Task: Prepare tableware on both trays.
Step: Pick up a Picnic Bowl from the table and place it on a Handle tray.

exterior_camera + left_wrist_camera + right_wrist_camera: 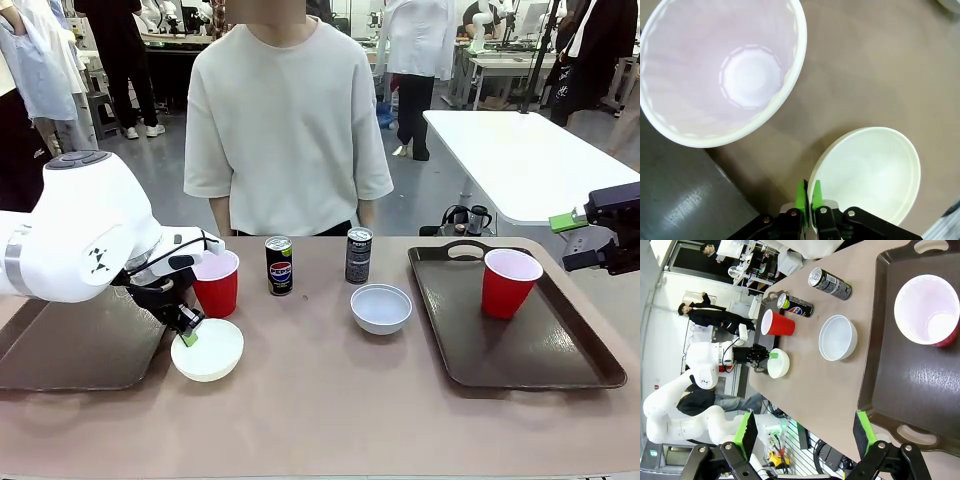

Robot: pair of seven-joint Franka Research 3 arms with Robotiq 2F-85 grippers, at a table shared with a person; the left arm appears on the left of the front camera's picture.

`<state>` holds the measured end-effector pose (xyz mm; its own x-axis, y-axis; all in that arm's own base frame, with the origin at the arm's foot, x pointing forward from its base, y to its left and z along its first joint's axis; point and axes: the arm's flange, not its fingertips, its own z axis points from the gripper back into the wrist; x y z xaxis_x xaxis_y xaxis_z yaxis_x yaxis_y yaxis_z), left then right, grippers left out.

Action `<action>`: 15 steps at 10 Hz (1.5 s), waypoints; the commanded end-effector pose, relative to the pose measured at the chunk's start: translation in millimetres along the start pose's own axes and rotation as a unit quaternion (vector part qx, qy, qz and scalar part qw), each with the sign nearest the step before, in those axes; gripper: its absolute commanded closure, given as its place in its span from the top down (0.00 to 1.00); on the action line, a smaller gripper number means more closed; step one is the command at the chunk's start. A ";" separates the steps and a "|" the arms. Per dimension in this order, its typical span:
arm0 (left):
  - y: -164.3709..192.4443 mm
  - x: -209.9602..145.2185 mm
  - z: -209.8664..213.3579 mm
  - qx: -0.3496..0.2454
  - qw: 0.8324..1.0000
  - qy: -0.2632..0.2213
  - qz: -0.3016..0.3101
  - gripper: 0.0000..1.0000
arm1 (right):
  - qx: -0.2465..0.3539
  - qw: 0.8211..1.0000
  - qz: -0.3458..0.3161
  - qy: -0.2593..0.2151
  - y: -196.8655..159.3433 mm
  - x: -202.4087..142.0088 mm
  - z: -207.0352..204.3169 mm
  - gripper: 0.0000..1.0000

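Closest to the robot, the left gripper [187, 337] is clamped tight on the rim of one white bowl [215, 352], which sits tipped at an angle over the bare table [330, 400] just off the left tray [70, 350]; can't tell if it's touching the tabletop. The right gripper [805, 432] hangs past the right tray [540, 350] with its fingers spread wide, holding nothing. A bit farther in, the second bowl [381, 322] sits upright mid-table between the trays. One red cup [508, 285] stands on the right tray's far half, and the other red cup [218, 288] is on the table right behind the gripped bowl. Behind those, the Pepsi can [279, 266] and the second can [358, 256] stand upright near the far edge, in front of the person [288, 120].
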<state>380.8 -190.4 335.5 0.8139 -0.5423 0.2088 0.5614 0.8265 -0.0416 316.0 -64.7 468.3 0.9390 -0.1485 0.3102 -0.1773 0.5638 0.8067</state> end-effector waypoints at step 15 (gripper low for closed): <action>160.4 -59.6 169.7 0.050 0.969 -0.091 0.225 0.00 | 0.016 1.000 0.004 -0.006 -1.1 3.1 -2.2 1.00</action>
<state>396.6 9.2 481.0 0.9315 -0.0756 0.3559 0.1149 0.9892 -0.0906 316.1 -64.8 468.3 0.9393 -0.1483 0.3095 -0.1767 0.5642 0.8065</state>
